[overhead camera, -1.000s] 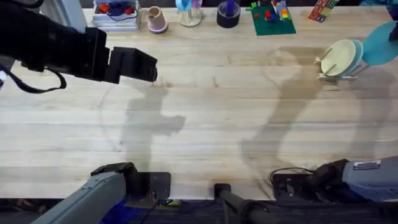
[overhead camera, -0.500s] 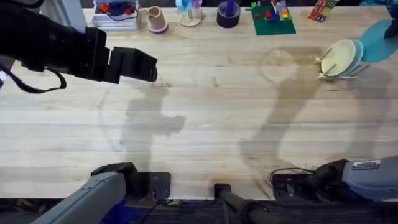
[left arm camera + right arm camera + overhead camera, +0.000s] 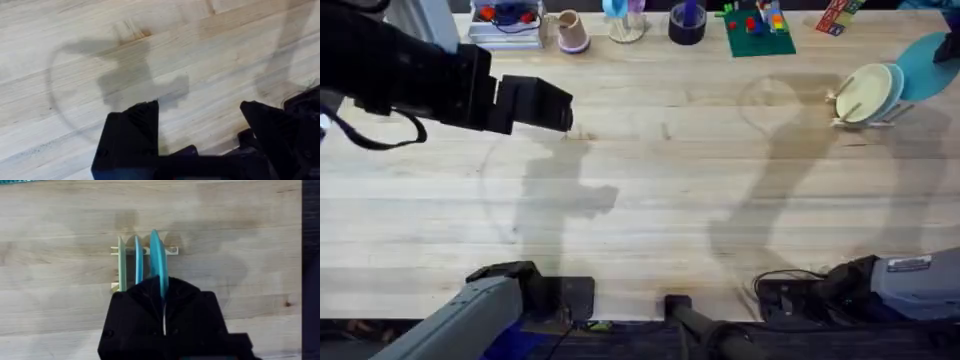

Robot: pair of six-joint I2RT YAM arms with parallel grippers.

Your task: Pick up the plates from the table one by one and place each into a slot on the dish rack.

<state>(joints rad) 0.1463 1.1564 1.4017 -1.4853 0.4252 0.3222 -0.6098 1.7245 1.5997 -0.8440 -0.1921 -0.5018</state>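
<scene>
Two arms share the pale wooden worktop (image 3: 660, 190), which lies bare of loose plates across its whole middle. The left gripper (image 3: 200, 125) hangs over plain planks with its jaws spread wide and nothing between them.

At the far right stands the dish rack (image 3: 144, 251), with a cream plate (image 3: 122, 262) and a pale blue plate (image 3: 138, 260) already upright in neighbouring slots. The right gripper (image 3: 164, 297) is clamped on the edge of the turquoise plate (image 3: 157, 255), held on edge directly above the rack, beside the pale blue one. In the overhead view that plate (image 3: 928, 68) shows at the right edge, next to the rack (image 3: 865, 110).

The likely trouble, as a judgement: the turquoise plate's rim could land on top of a dowel instead of between two, or knock against the pale blue plate, if the descent is slightly off line. The rack looks light, so a sideways push might slide or tip it. Letting go before the plate is seated could let it roll out.

Against the frame a second ago, the turquoise plate has shifted slightly; the left arm has not moved.
</scene>
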